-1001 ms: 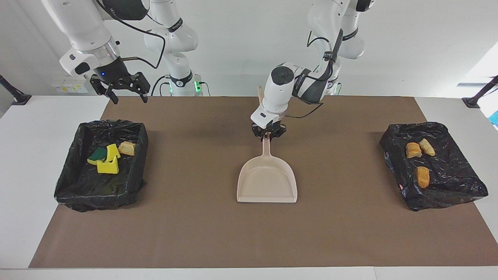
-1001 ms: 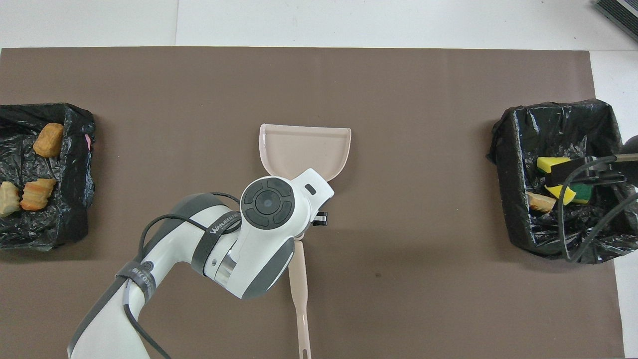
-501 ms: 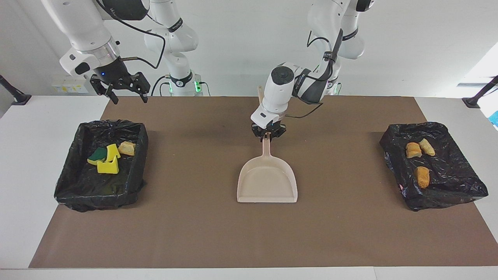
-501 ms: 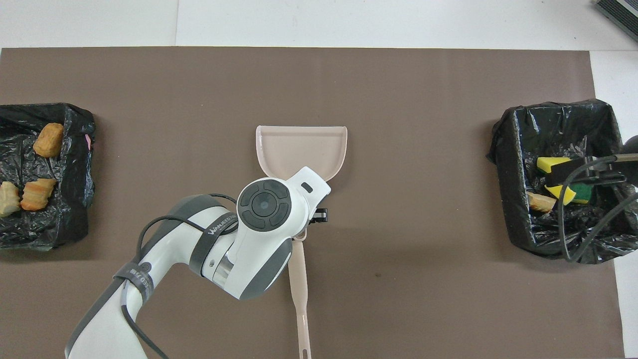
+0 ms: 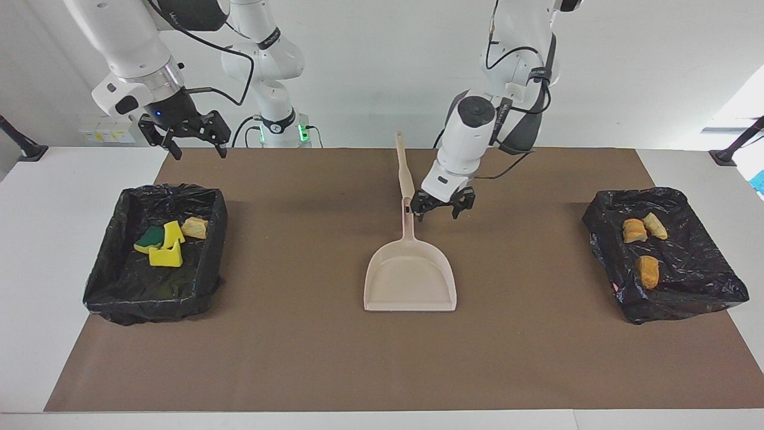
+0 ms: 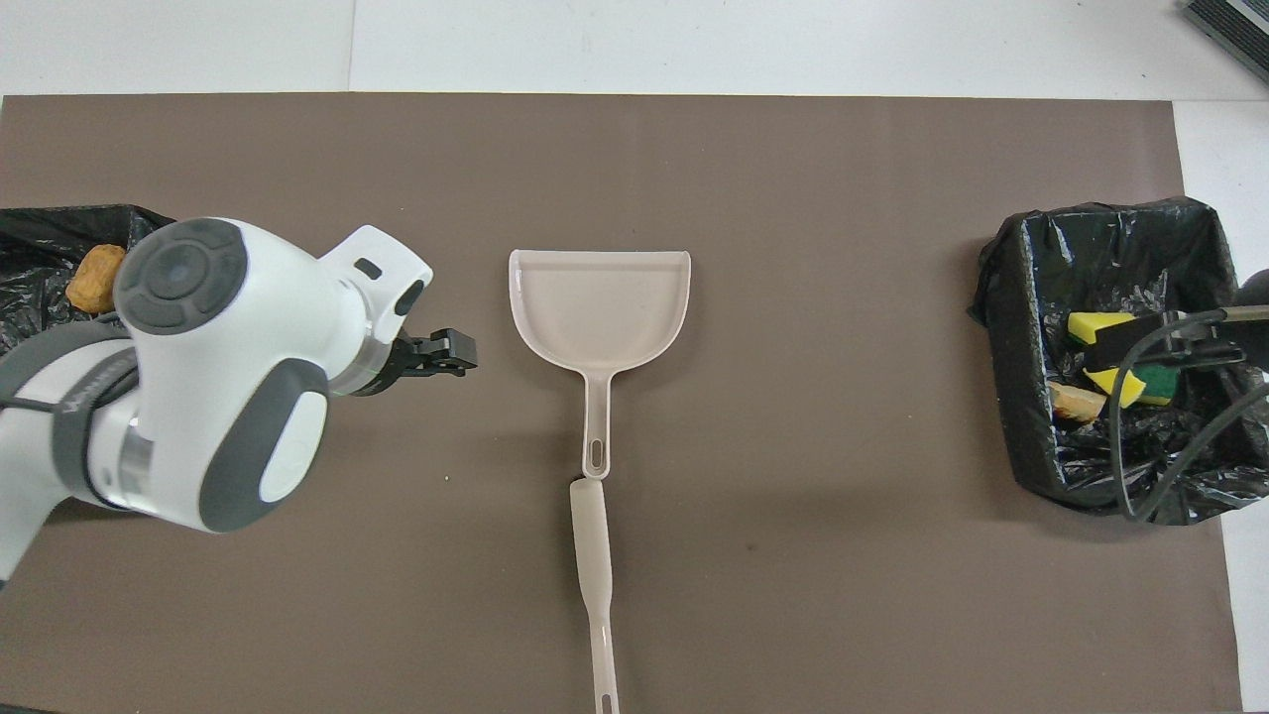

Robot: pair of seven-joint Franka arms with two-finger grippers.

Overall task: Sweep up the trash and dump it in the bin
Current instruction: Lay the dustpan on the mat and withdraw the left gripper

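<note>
- Facing view: the left gripper [image 5: 442, 208], fingers spread and holding nothing, hangs over bare brown mat [image 5: 298, 358] just beside the beige dustpan [image 5: 410, 278] handle. The right gripper [image 5: 190, 136], also spread, hangs over the bin with the sponge pieces.
- Trash lies in two black-lined bins: sponge pieces [image 5: 162, 243] at the right arm's end, bread chunks [image 5: 643, 246] at the left arm's.
- Overhead view: the left arm hides most of one bin [image 6: 40, 233]; cables cross the other bin [image 6: 1110, 347].

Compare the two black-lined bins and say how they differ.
The bin at the right arm's end holds yellow-and-green sponge pieces plus one bread chunk; the bin at the left arm's end holds three bread chunks only. The first has upright walls; the second looks shallower. Both are lined with black bags.
</note>
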